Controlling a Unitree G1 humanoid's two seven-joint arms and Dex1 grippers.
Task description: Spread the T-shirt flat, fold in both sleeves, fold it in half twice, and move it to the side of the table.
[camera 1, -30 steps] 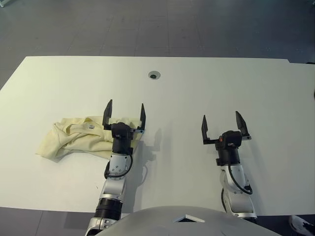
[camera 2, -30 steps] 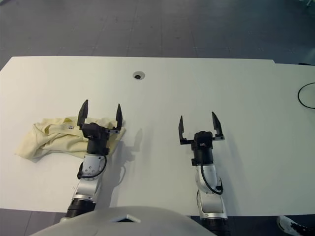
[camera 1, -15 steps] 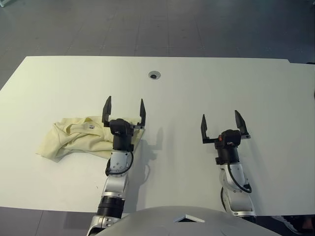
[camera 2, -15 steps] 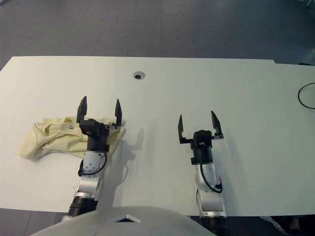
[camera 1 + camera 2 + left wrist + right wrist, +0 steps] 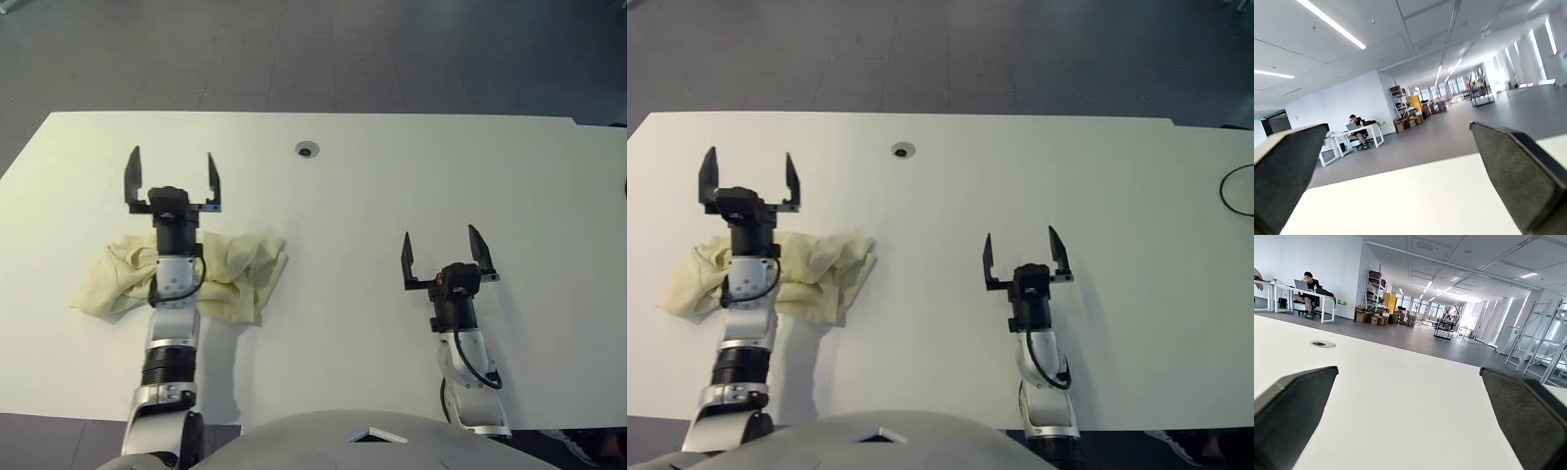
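A pale yellow T-shirt [image 5: 235,279] lies crumpled on the left part of the white table [image 5: 392,196]. My left gripper [image 5: 171,174] stands open above the shirt's far edge, fingers pointing away from me, with nothing between them; its arm crosses over the shirt's middle. My right gripper [image 5: 444,252] is open too, raised over bare table on the right, well apart from the shirt. In the left wrist view the two dark fingers [image 5: 1520,171] frame the table top. The right wrist view shows its own dark fingers [image 5: 1293,416] spread wide over the table.
A round cable grommet [image 5: 308,150] sits in the table near the far edge, also in the right wrist view as the grommet [image 5: 1322,344]. A black cable loop [image 5: 1239,191] lies at the table's right edge. Grey floor lies beyond the table.
My left gripper has swung left and away from me, from the shirt's right end to above its far middle edge. The shirt's right end now lies uncovered. The right arm stays put.
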